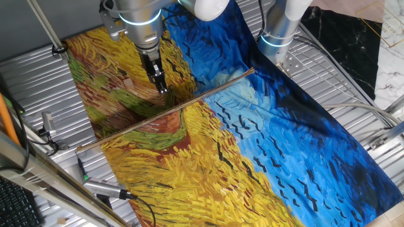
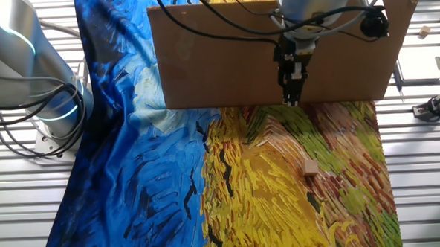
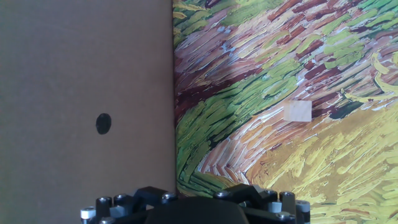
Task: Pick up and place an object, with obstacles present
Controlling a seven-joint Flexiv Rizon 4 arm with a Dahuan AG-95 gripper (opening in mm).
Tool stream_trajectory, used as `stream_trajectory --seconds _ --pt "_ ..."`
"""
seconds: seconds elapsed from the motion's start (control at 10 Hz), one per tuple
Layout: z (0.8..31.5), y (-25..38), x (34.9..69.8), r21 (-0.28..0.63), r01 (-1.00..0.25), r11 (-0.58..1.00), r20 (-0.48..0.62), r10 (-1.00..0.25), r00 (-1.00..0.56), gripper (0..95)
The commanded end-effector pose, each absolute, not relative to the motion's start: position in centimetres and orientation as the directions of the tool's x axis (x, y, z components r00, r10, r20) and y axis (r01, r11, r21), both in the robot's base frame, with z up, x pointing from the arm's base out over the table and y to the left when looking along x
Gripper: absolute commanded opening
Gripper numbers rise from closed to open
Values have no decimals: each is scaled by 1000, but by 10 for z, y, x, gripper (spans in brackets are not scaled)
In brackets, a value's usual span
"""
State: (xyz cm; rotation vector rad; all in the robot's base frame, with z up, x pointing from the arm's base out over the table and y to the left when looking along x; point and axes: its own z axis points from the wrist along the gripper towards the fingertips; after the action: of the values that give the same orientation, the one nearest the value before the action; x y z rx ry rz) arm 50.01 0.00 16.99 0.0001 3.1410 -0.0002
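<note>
The tiny pale tan cube (image 2: 310, 167) lies on the yellow-green part of the painted cloth (image 2: 156, 186); it also shows in the hand view (image 3: 297, 112). The obstacle is a thin brown board (image 2: 225, 64) standing on edge across the cloth. From above it shows only as a long thin brown line (image 1: 165, 110), and it fills the left of the hand view (image 3: 81, 74). My gripper (image 2: 292, 99) hangs above the cloth close beside the board, on the cube's side, well short of the cube. Its fingers (image 1: 161, 87) look closed and empty.
The robot base (image 2: 25, 80) stands at the cloth's blue side. A slatted metal table (image 1: 353, 88) surrounds the cloth. A small pale block (image 2: 423, 32) lies beyond the board. Tools (image 1: 104, 189) and a grey rod (image 1: 44, 25) lie off the cloth. The board has a black hole (image 3: 103, 123).
</note>
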Motion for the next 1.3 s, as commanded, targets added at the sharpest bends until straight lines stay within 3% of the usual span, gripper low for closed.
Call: stream_trajectory --seconds 0.1,1.3 --pt "170 0 500 58 -294 954 -45 -292 -955 0" --pt "171 0 500 49 -311 949 -30 -310 -950 0"
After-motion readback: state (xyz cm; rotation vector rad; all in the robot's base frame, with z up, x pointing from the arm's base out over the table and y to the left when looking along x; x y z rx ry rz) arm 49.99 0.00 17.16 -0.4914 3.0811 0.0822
